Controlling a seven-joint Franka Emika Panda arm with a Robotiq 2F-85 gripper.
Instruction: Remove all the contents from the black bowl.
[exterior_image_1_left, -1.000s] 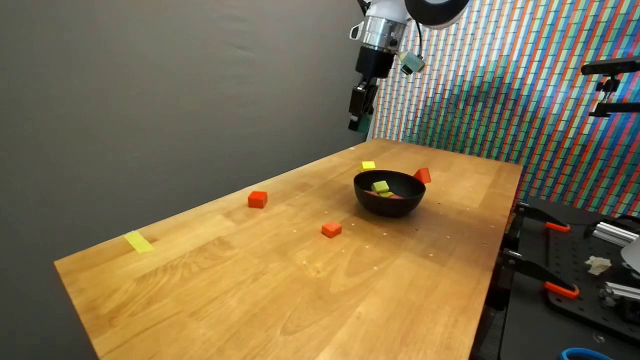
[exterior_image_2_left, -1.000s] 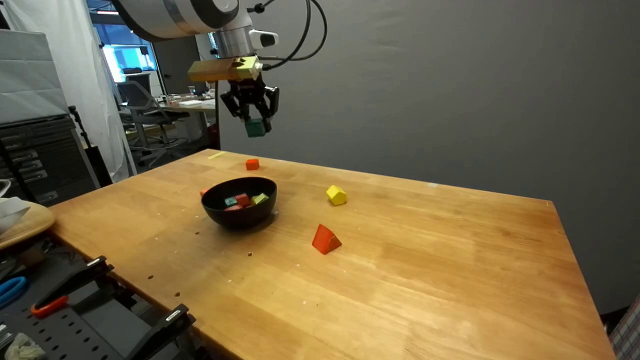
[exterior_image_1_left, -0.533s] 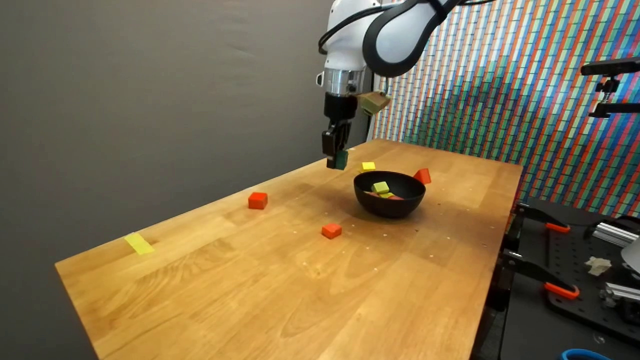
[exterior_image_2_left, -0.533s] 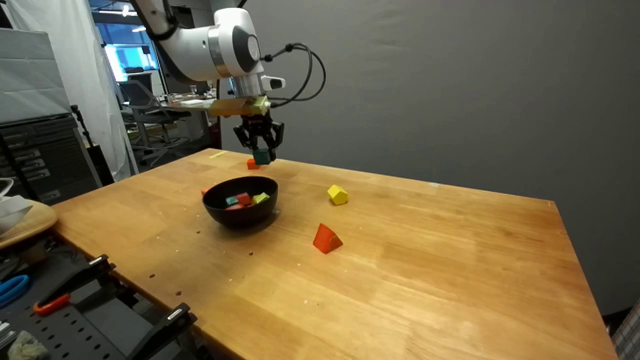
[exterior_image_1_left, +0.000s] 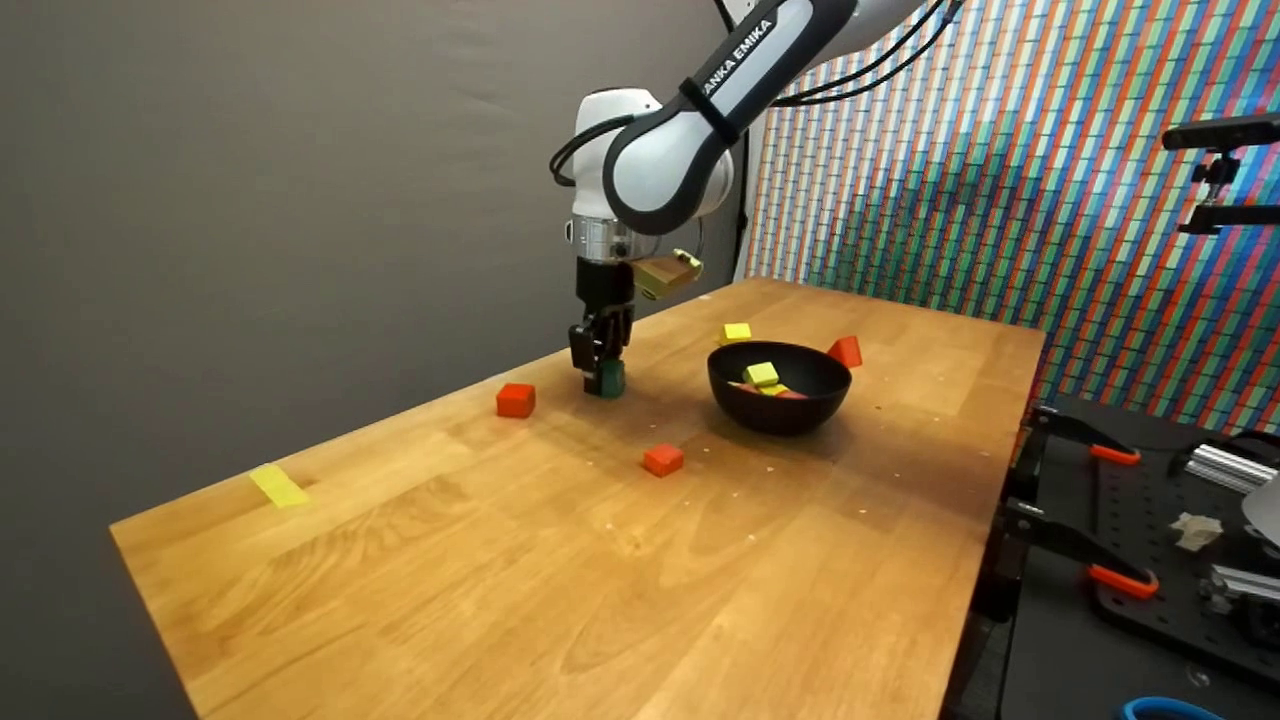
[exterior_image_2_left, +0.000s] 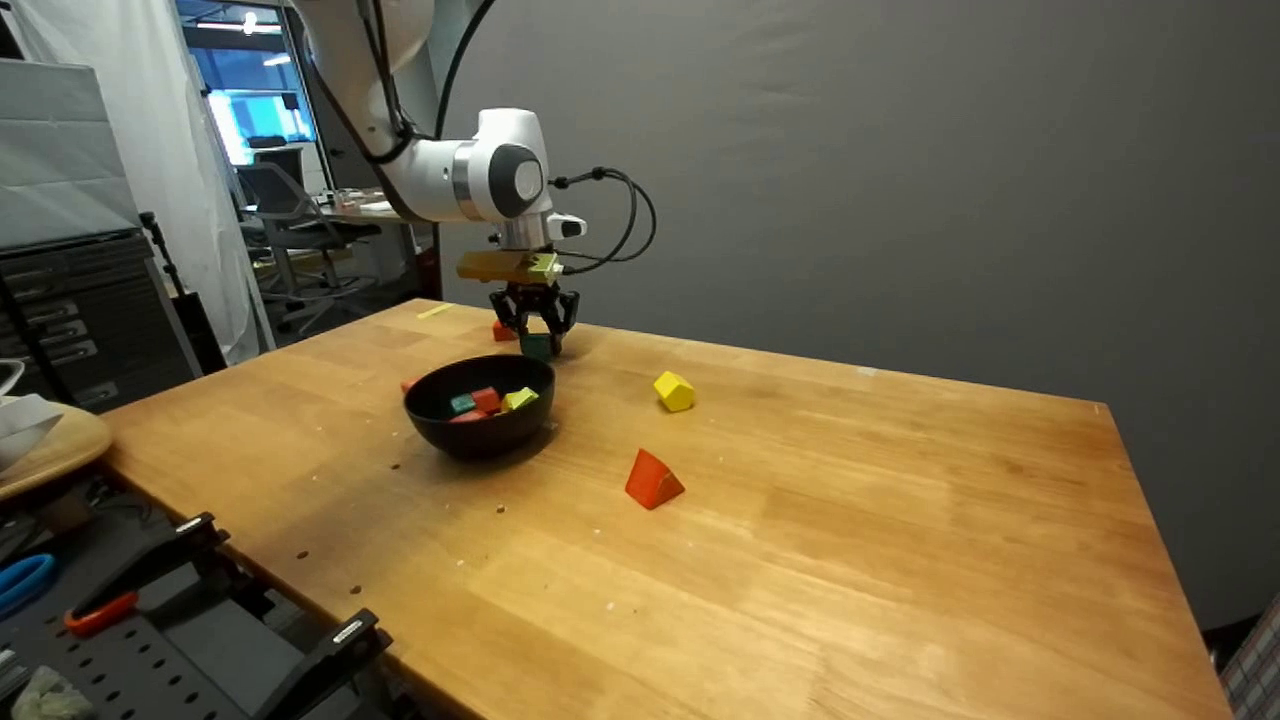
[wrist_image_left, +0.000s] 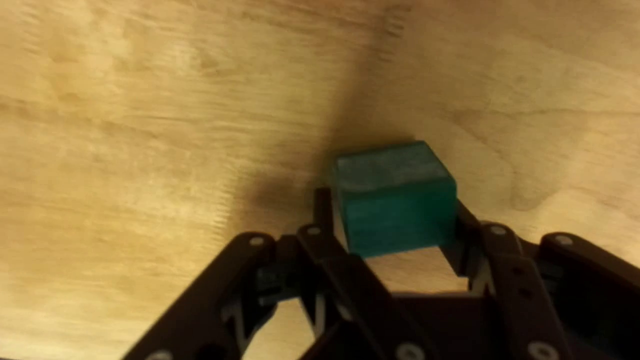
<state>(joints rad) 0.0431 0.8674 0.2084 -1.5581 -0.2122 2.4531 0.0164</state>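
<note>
The gripper (wrist_image_left: 392, 212) is standing low over the table (exterior_image_1_left: 560, 560), its fingers (wrist_image_left: 322, 207) flanking the green block (wrist_image_left: 400, 220) loosely rather than clamping it: a sliver of table is showing beside one finger, while the other is apparently touching. The block is sitting outside the bowl (exterior_image_2_left: 480, 438) and apart from it, seemingly at table height, though the views are leaving unclear whether its whole base is bearing down. This is looking like a release, so the nearest risk is lying in the lift: if a finger is rubbing a face while rising, the block could be tipping or sliding along; if the base is hovering slightly, the block could be dropping askew. A red block (exterior_image_1_left: 515, 401) is lying near, by the table's edge, so fingers spreading too wide could be nudging it, perhaps off. In the bowl, red blocks (exterior_image_2_left: 486, 400), another green block (exterior_image_2_left: 462, 404) and at least one yellow block (exterior_image_2_left: 520, 399) are sitting, so much of the job is probably remaining. If the arm is swinging back too low, it could be clipping the rim and shoving or tipping the bowl. At the next pick, close packing and the curved wall could be causing trouble: fingers could be jamming against the wall, or catching two blocks and dropping one.
</note>
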